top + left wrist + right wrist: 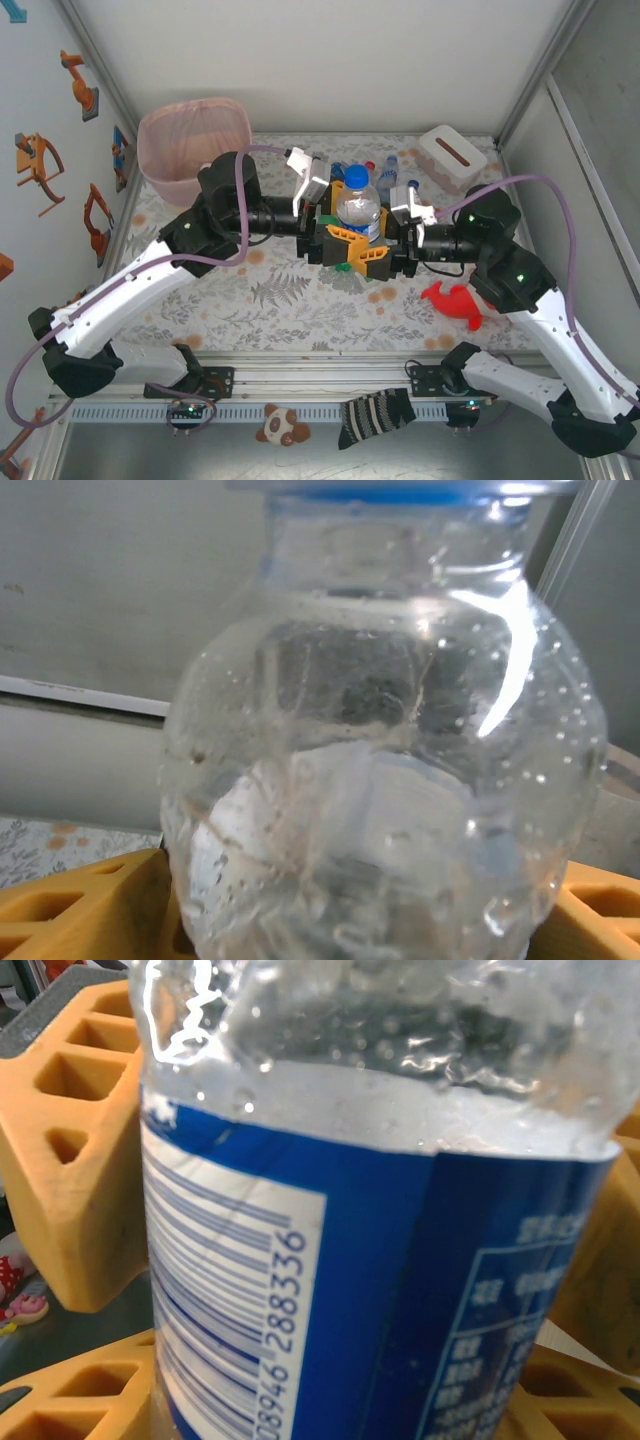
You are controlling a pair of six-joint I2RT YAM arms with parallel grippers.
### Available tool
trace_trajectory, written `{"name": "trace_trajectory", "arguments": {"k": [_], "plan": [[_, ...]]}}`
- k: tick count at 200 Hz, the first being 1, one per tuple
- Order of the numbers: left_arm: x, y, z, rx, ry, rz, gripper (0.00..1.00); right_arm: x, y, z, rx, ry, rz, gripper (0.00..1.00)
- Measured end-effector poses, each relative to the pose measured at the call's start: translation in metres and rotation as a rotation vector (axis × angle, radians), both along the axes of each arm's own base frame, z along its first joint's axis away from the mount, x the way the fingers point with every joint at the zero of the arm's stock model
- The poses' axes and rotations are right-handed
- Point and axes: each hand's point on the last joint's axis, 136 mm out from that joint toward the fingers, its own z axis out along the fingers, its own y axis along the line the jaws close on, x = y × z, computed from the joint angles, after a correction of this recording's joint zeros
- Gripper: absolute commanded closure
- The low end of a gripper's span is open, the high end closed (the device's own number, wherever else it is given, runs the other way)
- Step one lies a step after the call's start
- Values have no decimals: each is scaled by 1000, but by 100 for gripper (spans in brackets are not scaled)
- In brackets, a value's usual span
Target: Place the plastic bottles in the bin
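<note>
Clear blue-capped bottle point(358, 205) is clamped by right gripper point(380, 228), straddled by left gripper point(338, 212) (closure cannot be told); drop is risked if released early.

Bright even overhead light, soft shadows, white glare on the clear bottle point(385, 770), left wrist close-up slightly blurred
</note>
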Motion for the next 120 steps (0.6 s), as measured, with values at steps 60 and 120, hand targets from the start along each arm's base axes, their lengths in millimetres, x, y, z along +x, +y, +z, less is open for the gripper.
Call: {"name": "trace_trajectory", "arguments": {"k": [60,120], "plan": [[-5,-1,6,-27,-34,-14,42,0,1,-1,-4,-9,-11,67],[-6,0,6,-27,-35,-22,52,-1,1,0,-2,-14,-16,64]]}}
